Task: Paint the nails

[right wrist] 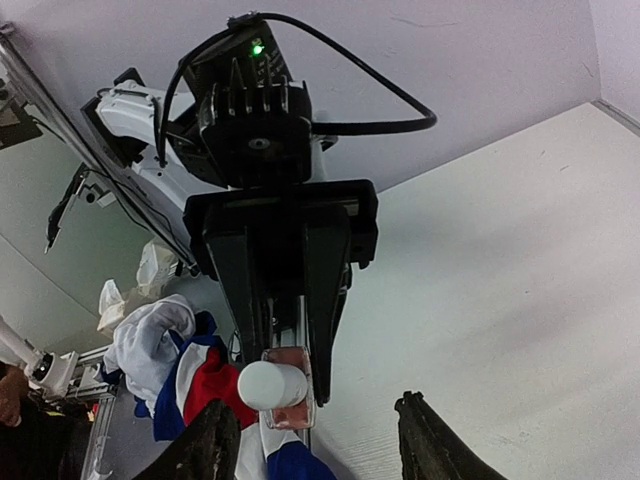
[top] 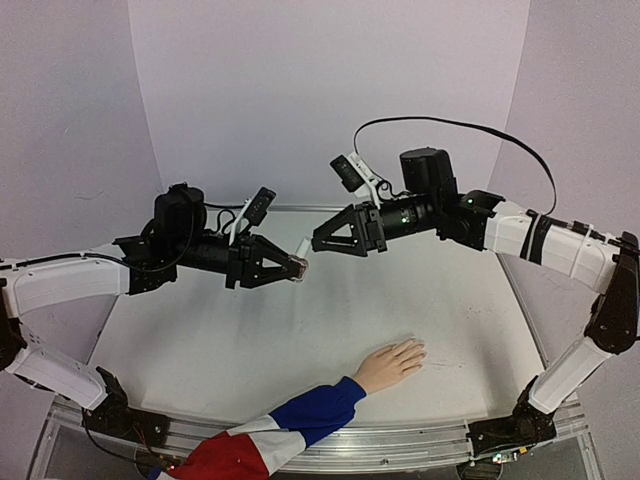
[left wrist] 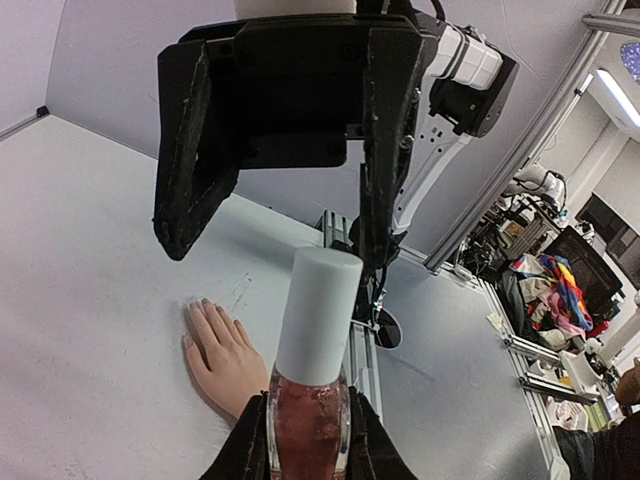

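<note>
My left gripper [top: 293, 266] is shut on a small pinkish bottle [left wrist: 308, 425], and its white cap [left wrist: 318, 315] points toward the right arm. My right gripper [right wrist: 318, 445] is open. Its black fingers [left wrist: 190, 170] stand either side of the cap without touching it, the cap [right wrist: 270, 383] sitting nearer one finger. In the top view the two grippers meet tip to tip above the middle of the table. The pale hand [top: 390, 365] lies flat below them, with its blue, white and red sleeve [top: 300, 425] at the near edge. Its nails [left wrist: 208, 302] are tiny at the fingertips.
The white table [top: 200, 340] has a metal rail [top: 400, 450] along its near edge. Pale walls close in the back and sides. A black cable [top: 480, 130] loops over the right arm. Beyond the table edge, the left wrist view shows lab clutter [left wrist: 560, 290].
</note>
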`<state>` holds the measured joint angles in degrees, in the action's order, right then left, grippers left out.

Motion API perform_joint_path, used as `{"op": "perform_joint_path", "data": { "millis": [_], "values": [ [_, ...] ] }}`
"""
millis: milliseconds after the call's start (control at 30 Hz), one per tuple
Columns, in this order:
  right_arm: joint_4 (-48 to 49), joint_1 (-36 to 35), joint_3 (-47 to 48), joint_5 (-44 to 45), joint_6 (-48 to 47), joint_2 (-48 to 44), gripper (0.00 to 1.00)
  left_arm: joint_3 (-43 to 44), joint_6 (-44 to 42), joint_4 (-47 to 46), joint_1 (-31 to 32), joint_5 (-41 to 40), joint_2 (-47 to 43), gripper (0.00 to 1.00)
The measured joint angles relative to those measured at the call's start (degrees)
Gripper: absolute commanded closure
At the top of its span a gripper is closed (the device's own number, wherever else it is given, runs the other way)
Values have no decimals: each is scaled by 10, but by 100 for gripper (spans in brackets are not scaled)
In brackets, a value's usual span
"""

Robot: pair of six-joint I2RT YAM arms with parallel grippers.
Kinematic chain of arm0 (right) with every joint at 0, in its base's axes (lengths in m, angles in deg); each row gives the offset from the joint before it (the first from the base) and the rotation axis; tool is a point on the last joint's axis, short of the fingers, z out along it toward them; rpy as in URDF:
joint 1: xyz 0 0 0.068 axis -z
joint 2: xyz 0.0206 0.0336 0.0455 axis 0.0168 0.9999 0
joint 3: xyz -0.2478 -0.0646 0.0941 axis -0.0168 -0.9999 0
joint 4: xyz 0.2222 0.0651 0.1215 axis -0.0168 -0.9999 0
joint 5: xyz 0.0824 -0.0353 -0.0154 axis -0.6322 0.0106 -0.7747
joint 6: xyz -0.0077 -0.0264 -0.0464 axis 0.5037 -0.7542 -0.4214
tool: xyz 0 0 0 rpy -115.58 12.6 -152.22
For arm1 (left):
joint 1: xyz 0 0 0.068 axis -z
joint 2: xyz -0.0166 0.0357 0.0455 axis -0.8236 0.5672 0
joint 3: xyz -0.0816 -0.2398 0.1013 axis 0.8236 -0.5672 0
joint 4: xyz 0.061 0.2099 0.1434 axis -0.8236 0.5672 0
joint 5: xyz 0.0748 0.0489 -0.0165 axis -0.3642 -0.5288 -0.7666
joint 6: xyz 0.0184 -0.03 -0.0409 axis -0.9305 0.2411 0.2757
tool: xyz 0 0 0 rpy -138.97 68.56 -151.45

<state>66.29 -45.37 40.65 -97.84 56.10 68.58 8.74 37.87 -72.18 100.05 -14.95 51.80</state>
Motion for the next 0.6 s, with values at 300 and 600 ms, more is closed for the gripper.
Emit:
{"op": "perform_joint_path", "data": {
  "millis": [300, 600],
  "values": [
    [39, -3, 7, -64, 13, 22, 55, 3, 3, 0, 0, 18, 0, 100],
    [52, -20, 13, -80, 19, 35, 72, 4, 13, 0, 0, 22, 0, 100]
  ]
}}
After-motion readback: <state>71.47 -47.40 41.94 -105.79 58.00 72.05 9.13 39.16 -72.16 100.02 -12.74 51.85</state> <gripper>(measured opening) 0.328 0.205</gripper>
